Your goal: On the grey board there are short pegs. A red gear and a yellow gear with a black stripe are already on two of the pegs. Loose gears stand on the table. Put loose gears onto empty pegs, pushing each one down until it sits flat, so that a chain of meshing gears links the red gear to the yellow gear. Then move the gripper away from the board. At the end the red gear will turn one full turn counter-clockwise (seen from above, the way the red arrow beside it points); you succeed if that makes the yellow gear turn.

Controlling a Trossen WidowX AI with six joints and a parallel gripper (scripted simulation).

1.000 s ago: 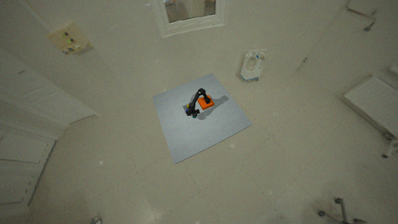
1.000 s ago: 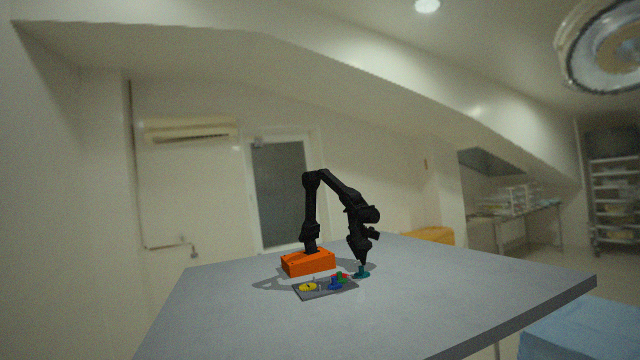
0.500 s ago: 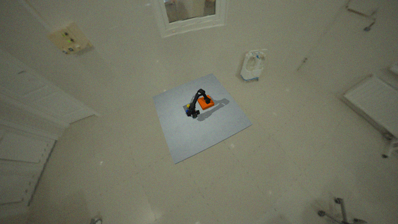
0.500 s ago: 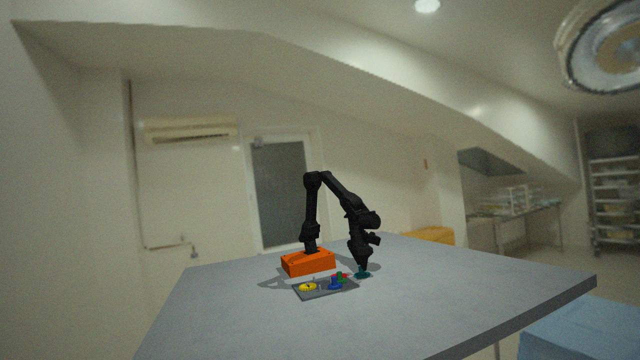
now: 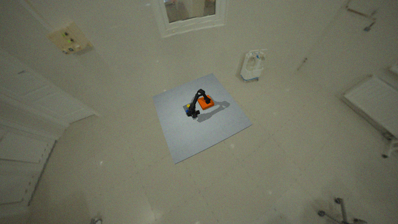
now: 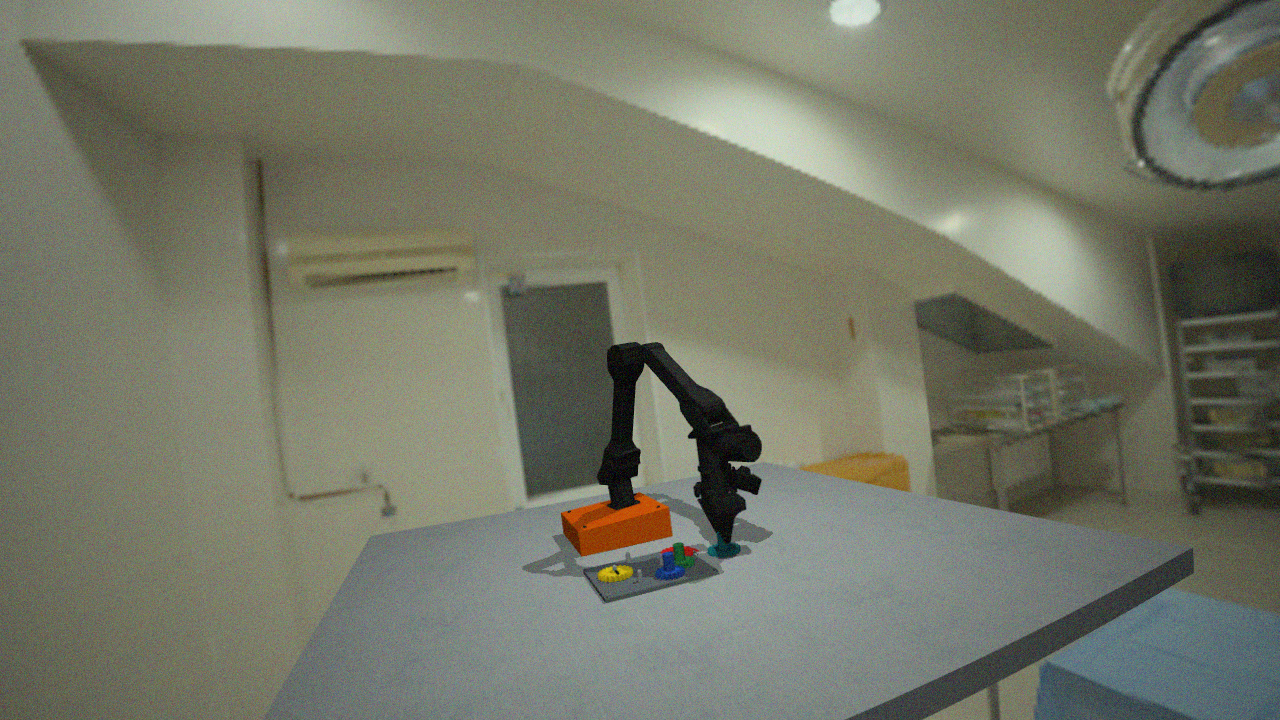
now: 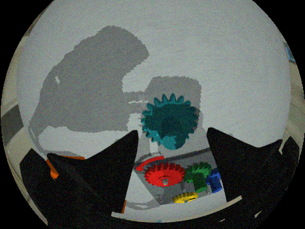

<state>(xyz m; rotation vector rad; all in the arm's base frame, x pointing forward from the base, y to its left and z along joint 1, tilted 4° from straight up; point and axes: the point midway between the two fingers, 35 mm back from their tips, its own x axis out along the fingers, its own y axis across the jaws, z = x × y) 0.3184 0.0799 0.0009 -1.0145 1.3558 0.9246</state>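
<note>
Teal gear point(image 6: 723, 549) point(image 7: 169, 119) on counter point(image 6: 805, 617) point(image 5: 211, 133) looks rigid, light; claw point(image 6: 726, 542) point(image 7: 175, 133) open, best gripping its 1 upright hub.

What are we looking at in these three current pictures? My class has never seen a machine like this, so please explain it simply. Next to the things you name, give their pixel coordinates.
A black robot arm on an orange base point(image 5: 202, 106) point(image 6: 617, 530) works at a grey table point(image 5: 211, 133) point(image 6: 805, 617). One picture looks down from above, one from the side, one from the arm's wrist. On a board point(image 6: 628, 594) sit red point(image 6: 671, 550) point(image 7: 162, 175), green point(image 6: 678, 553) point(image 7: 201, 181), blue point(image 6: 668, 567) point(image 7: 216, 182) and yellow point(image 5: 188, 105) point(image 6: 614, 574) point(image 7: 182, 198) gears. The gripper point(image 6: 725, 539) point(image 7: 175, 133) is open around a teal gear point(image 6: 724, 550) point(image 7: 171, 119) on the table, holding nothing.
</note>
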